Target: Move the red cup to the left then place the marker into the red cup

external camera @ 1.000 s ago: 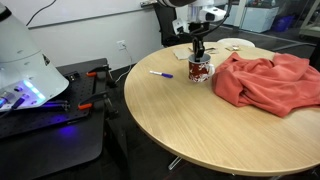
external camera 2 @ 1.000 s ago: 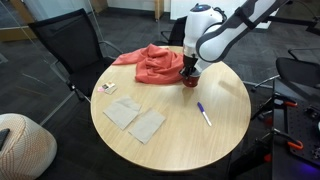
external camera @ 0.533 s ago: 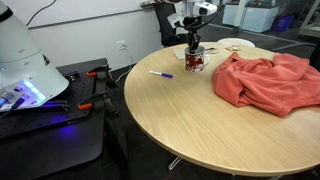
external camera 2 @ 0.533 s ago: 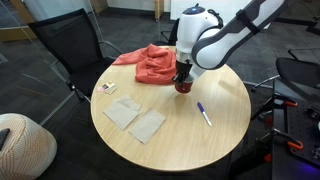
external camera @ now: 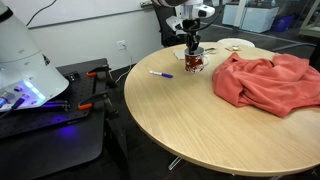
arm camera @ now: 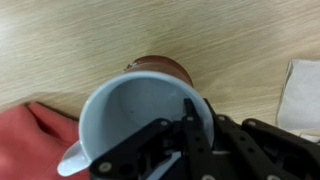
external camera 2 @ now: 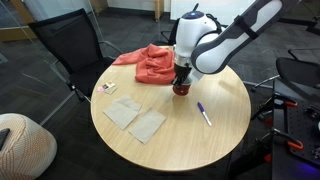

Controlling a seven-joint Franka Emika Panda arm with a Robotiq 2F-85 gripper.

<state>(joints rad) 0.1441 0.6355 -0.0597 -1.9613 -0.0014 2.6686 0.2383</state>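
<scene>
just above the table (external camera 2: pixel 185 145), the pincer (external camera 2: pixel 181 80), clamped on the rim of the red cup (external camera 2: pixel 180 88), has carried it away from the cloth (external camera 2: pixel 150 65); the marker (external camera 2: pixel 204 114) comes next.

Round wooden table (external camera 2: pixel 182 132), crumpled red cloth (external camera: pixel 265 80), two napkins (external camera 2: pixel 146 125), black chair (external camera 2: pixel 60 45)

The tool (external camera 2: pixel 181 77) holds the red cup (external camera 2: pixel 181 88) just above the table (external camera 2: pixel 190 142) (marker (external camera 2: pixel 203 113) nearby).

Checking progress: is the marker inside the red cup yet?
No, out. The marker lies flat on the table, apart from the red cup; the wrist view shows the cup's inside empty.
</scene>
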